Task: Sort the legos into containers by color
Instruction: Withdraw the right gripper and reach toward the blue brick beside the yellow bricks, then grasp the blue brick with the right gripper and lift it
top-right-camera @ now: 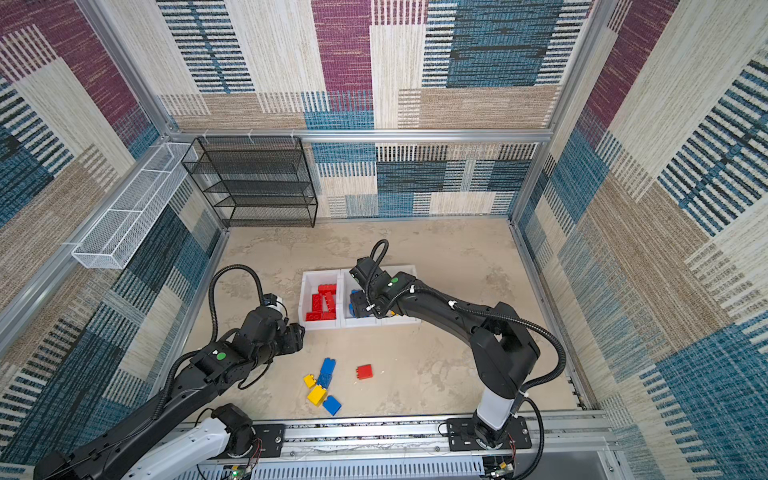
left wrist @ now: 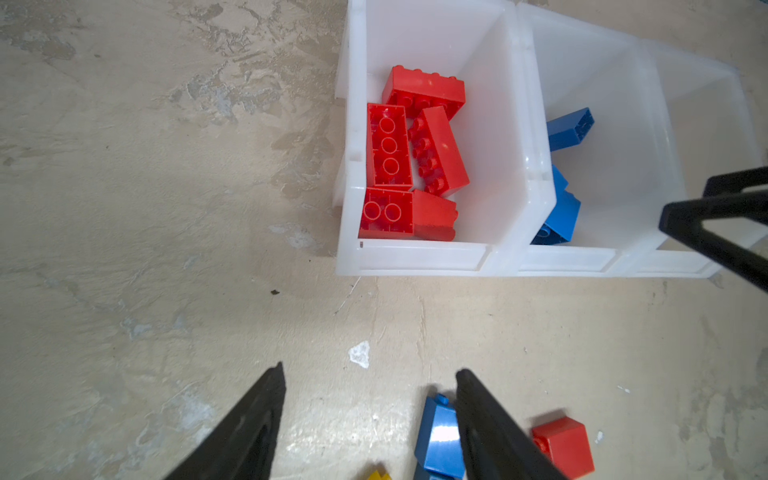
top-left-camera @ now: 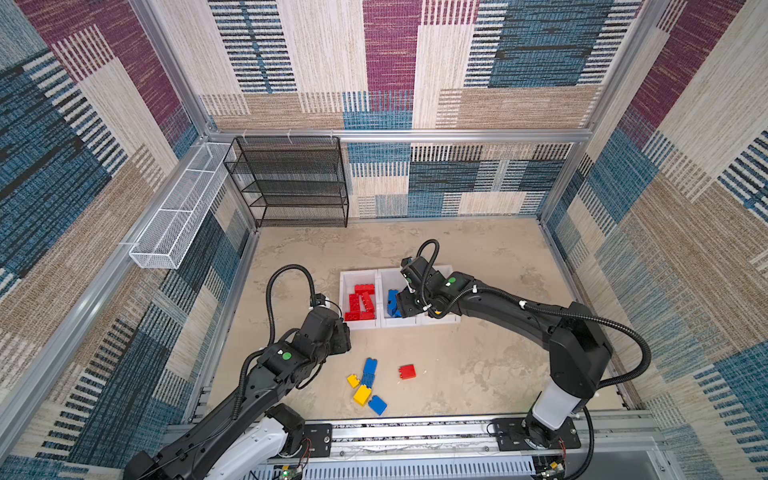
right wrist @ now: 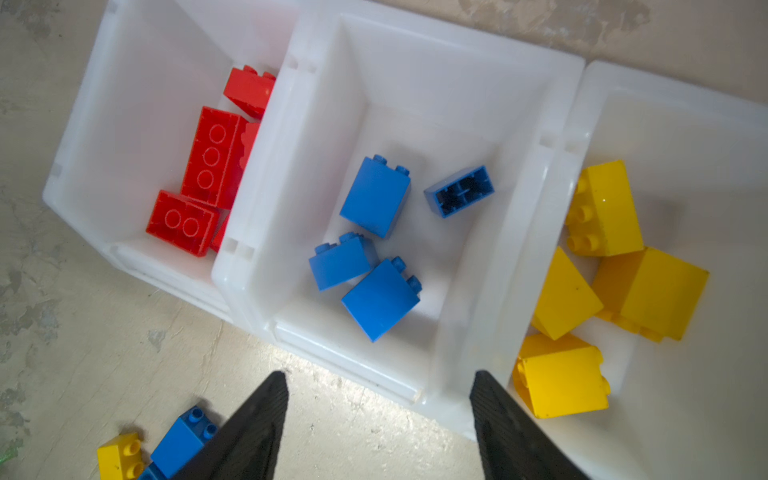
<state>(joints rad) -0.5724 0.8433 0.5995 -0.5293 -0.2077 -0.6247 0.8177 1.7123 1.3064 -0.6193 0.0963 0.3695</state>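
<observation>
Three white containers [top-left-camera: 360, 275] stand joined in a row near the middle of the counter [top-left-camera: 490, 374], the row running parallel to the edge where the arms are mounted.

The left-end bin [left wrist: 419, 37] holds only red bricks [left wrist: 388, 145]. Five show in the left wrist view. Three are oblong and two are shorter; two lie underside up, and one oblong leans tilted against its neighbours.

The middle bin [right wrist: 415, 83] holds four blue bricks [right wrist: 376, 195]. Two touch each other, a third lies just beside them, and the fourth lies apart on its side, showing its hollow underside.

The right-end bin [right wrist: 685, 124] holds four yellow bricks [right wrist: 604, 208], bunched against the wall next to the middle bin. In both top views the right arm covers most of this bin.

Six loose legos [top-left-camera: 367, 379] lie on the counter near the arms' edge, well apart from the containers. Three blue and two yellow are clustered together, and one red square brick [top-left-camera: 407, 371] sits a little to the right of them.

The left end effector [left wrist: 370, 370] has its fingers spread with nothing between them. It hangs over bare counter between the left-end bin and the loose cluster. The right end effector [right wrist: 378, 374] is likewise spread and empty, above the near rim of the middle bin.
</observation>
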